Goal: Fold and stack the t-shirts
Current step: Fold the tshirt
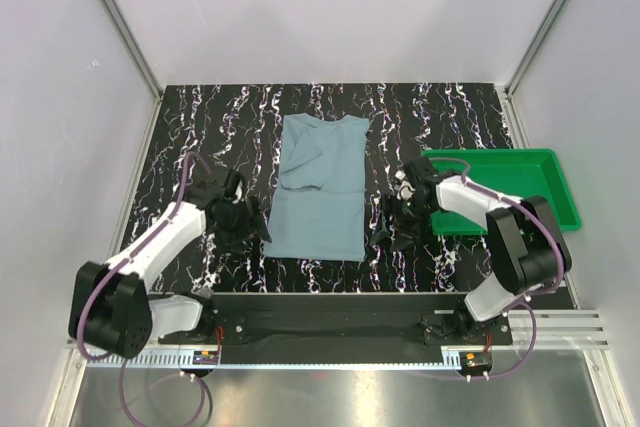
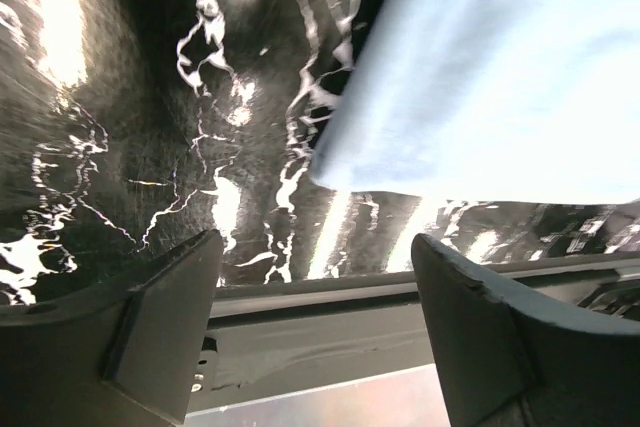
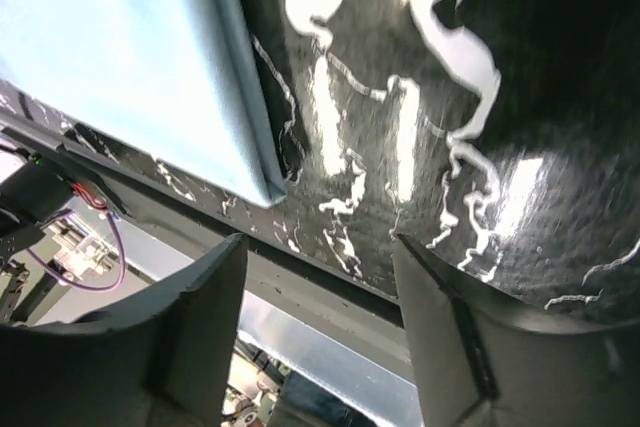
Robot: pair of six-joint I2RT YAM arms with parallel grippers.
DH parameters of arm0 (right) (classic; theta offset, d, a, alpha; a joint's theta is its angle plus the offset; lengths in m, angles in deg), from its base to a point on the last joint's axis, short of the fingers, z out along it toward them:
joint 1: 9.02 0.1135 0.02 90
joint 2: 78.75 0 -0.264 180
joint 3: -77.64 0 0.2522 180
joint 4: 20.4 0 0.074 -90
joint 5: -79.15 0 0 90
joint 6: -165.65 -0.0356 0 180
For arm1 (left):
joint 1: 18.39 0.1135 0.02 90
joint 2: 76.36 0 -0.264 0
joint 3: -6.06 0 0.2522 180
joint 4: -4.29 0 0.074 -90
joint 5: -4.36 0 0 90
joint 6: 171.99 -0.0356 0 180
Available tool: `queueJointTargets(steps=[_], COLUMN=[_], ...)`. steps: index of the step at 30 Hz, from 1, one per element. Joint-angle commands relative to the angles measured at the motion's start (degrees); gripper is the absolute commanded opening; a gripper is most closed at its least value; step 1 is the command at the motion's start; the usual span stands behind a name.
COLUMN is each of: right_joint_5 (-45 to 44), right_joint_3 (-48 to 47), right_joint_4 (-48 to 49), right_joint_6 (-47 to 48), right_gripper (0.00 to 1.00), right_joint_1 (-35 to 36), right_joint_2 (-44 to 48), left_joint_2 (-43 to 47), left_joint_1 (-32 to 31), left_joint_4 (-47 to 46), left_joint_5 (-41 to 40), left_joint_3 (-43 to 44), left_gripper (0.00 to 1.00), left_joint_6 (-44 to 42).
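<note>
One shirt (image 1: 320, 187): flat, sides tucked in (probably readied for the next fold)
Left gripper (image 2: 318, 282): spread, empty, beside near-left corner
Right gripper (image 3: 318, 277): spread, empty, opposite corner

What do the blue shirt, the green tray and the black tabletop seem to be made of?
The shirt: soft matte cloth, perhaps cotton; it creases and folds. The green tray: likely plastic, with smooth uniform colour and a moulded rim. The tabletop: glossy black with white veins, reflecting lights; marble-look, possibly printed laminate.

T-shirt (image 2: 500, 67) partly beyond both wrist views' edges; fingers (image 2: 160, 327) partly below the bottom edge there.
</note>
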Motion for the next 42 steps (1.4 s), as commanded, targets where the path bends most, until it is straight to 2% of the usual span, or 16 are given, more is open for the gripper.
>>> queueJointTargets(steps=[1,5,8,9,11,16,23,29,42], right_joint_5=[0.1,0.4,1.0,1.2,3.2,5.6,4.9,0.4,-1.9], right_joint_3=[3.2,7.0,9.5,10.0,11.2,14.1,13.9,16.8,18.9], right_joint_4=[1.9,7.5,12.5,13.9,18.0,26.5,29.3,24.9,29.8], right_joint_6=[-1.4,-4.4,-8.1,-10.1,-12.0,-18.8,-21.9,-21.5,-22.4], right_gripper=[0.69,0.72,0.72,0.70,0.68,0.62,0.58,0.55,0.54], right_joint_1=[1.0,2.3,2.5,2.7,2.7,3.4,5.5,5.5,7.1], right_joint_2=[3.5,4.4,5.1,4.9,3.7,0.8,-1.3,2.3,1.7], left_joint_2=[3.2,1.6,0.4,0.4,0.9,1.5,-1.1,-1.9,-1.6], left_joint_1=[-0.5,-0.5,-0.4,-0.4,-0.4,-0.4,-0.4,-0.4,-0.4], left_joint_4=[1.3,-3.8,-9.6,-10.6,-12.4,-14.2,-19.1,-19.0,-21.8], left_joint_5=[-3.6,0.5,3.4,3.9,4.6,4.9,5.8,4.8,5.1], left_joint_3=[2.1,-1.1,-4.2,-4.9,-6.3,-10.1,-13.0,-13.1,-16.0], left_gripper=[0.82,0.80,0.74,0.68,0.63,0.63,0.63,0.63,0.53], left_joint_6=[-1.0,0.0,1.5,1.8,2.7,5.5,8.0,8.1,8.9])
